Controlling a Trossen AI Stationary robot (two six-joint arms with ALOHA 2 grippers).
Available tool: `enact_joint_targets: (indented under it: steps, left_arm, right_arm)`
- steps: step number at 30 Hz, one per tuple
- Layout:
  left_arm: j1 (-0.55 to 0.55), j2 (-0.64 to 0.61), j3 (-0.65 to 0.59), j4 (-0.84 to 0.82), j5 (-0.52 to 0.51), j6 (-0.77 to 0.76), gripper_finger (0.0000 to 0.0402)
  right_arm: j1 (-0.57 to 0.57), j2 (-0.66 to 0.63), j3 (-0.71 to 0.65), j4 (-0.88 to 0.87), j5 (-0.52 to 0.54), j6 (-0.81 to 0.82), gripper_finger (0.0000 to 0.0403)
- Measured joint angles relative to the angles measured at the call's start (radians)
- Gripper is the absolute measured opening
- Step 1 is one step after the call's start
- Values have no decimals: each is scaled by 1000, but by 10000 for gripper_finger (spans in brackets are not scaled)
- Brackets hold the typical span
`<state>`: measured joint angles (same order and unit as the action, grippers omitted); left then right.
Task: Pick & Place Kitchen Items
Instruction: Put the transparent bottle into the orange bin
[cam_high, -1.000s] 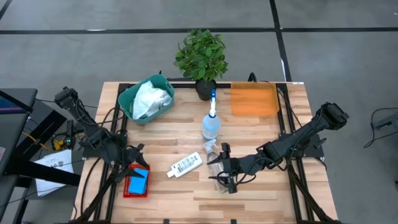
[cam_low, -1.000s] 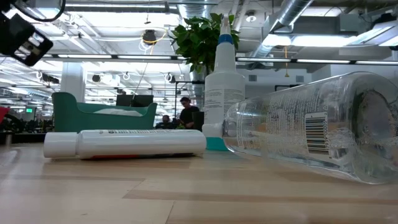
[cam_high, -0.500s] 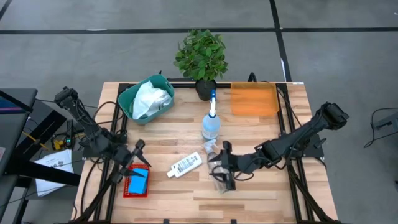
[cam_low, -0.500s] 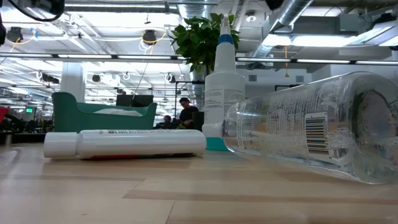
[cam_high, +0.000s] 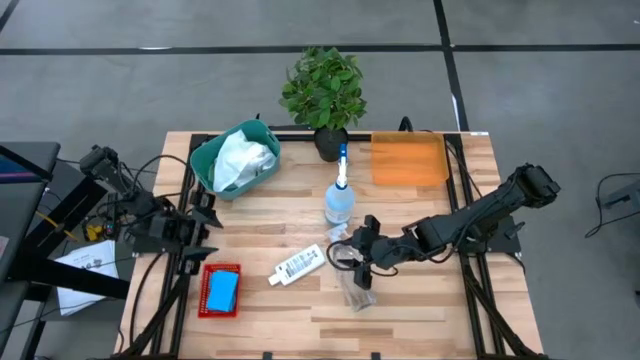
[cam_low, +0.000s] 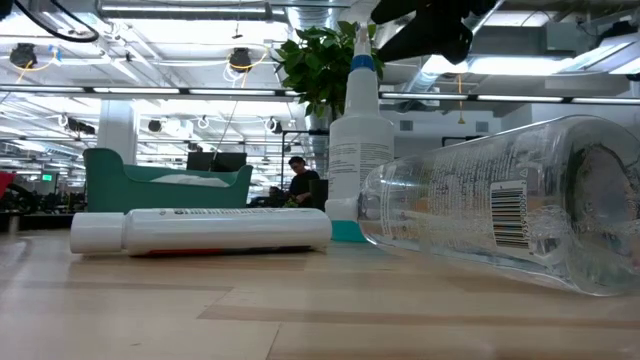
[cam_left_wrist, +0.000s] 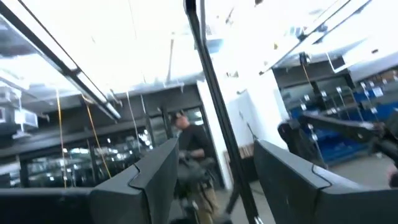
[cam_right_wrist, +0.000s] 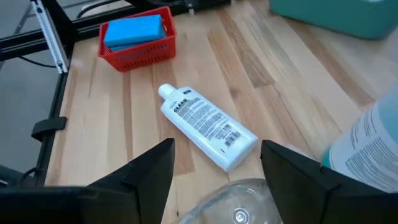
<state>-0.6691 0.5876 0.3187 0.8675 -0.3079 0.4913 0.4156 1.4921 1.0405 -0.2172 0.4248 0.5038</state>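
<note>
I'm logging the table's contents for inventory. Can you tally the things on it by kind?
Clear bottles: 2 (one upright, one lying)
White labelled bottle: 1
Sponges: 1, blue sponge
White cloth: 1
Containers: 3 (red basket, teal bin, orange tray)
Plant: 1
Total: 9

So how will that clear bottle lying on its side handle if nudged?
The clear bottle looks empty, so probably light. Lying on its round side on the table, it may well roll. Its smooth plastic could slip between fingers.
</note>
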Motion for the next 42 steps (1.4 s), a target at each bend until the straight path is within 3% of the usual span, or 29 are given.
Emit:
enact_joint_targets:
  steps: [5, 9, 14, 20, 27, 36, 42]
  left_arm:
    - [44, 29, 0, 25, 103, -1, 205]
    - [46, 83, 0, 1, 123, -5, 205]
    - [46, 150, 0, -4, 80, 56, 205]
    - [46, 138, 0, -2, 25, 58, 205]
    - [46, 115, 0, 30, -34, 54, 205]
    - [46, 115, 0, 32, -35, 51, 205]
    - [46, 115, 0, 32, -35, 43, 205]
  right_arm:
    - [0, 0, 0, -11, 15, 38, 232]
    - [0, 0, 0, -15, 22, 60, 232]
    - [0, 0, 0, -25, 28, 85, 232]
    - [-25, 0, 0, -75, 70, 195, 232]
    - [-81, 0, 0, -191, -98, 524, 232]
    - [-99, 1, 0, -185, -109, 604, 232]
    - [-107, 98, 26, -101, -111, 607, 232]
